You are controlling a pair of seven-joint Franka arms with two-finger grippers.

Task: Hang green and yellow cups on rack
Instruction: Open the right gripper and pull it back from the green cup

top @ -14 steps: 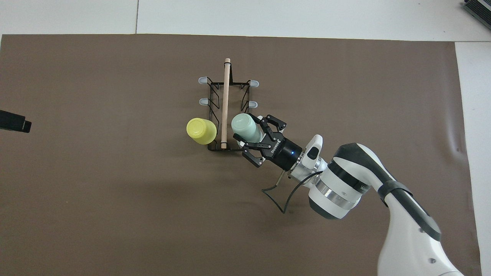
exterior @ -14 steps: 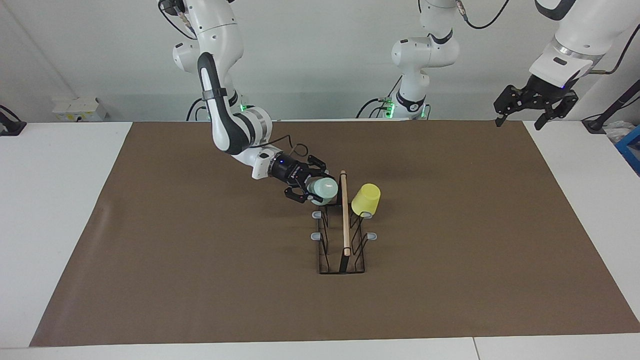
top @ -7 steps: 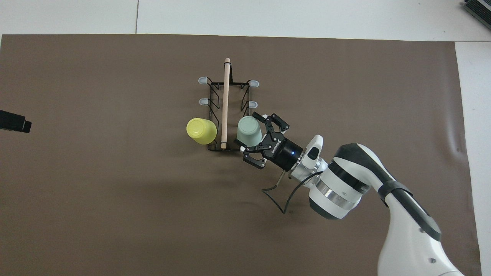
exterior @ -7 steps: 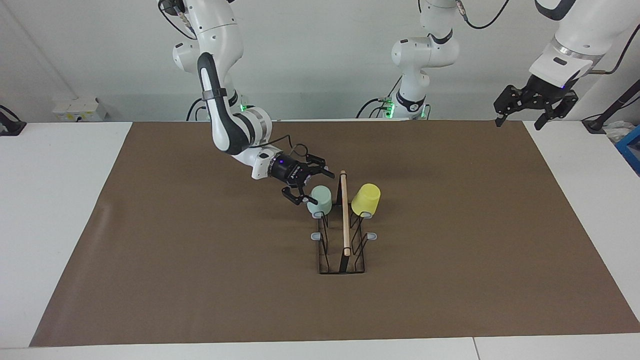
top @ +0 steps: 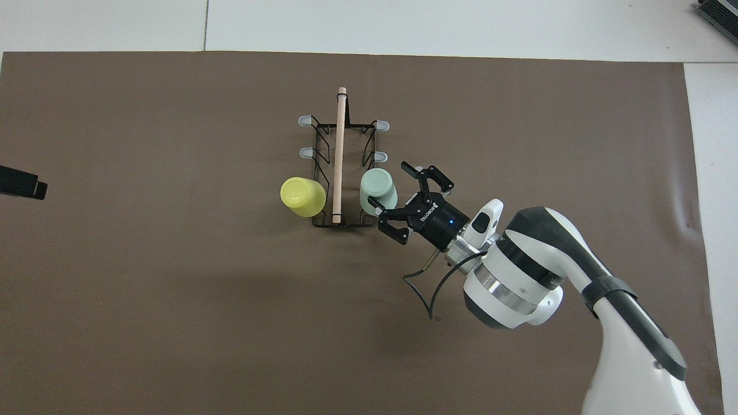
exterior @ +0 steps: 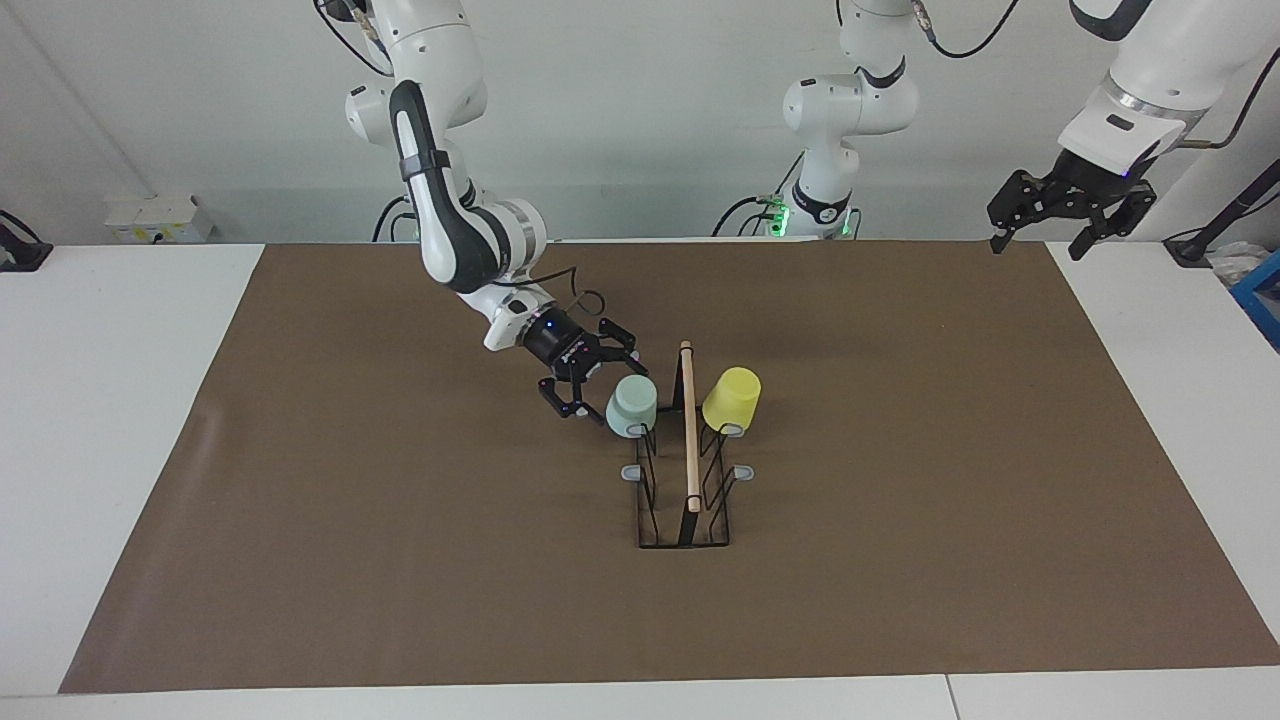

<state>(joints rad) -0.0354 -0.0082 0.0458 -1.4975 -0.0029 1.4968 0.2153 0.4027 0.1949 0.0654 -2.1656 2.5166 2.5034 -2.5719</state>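
— Two cups hang on the rack (exterior: 688, 470), one each side of its wooden rod (exterior: 689, 425). What changed?

— Half a second back the right gripper (exterior: 593, 385) let go of the green cup (exterior: 632, 405); now it stands wide, empty, backed off just beside the cup.

— So the task looks done?

— I judge so. The left gripper (exterior: 1035, 238) waits spread open, raised by the mat's corner.

— And the cups?

— Mint green, mouth down, tilted on the peg nearest the robots; the yellow cup (exterior: 732, 399) likewise.
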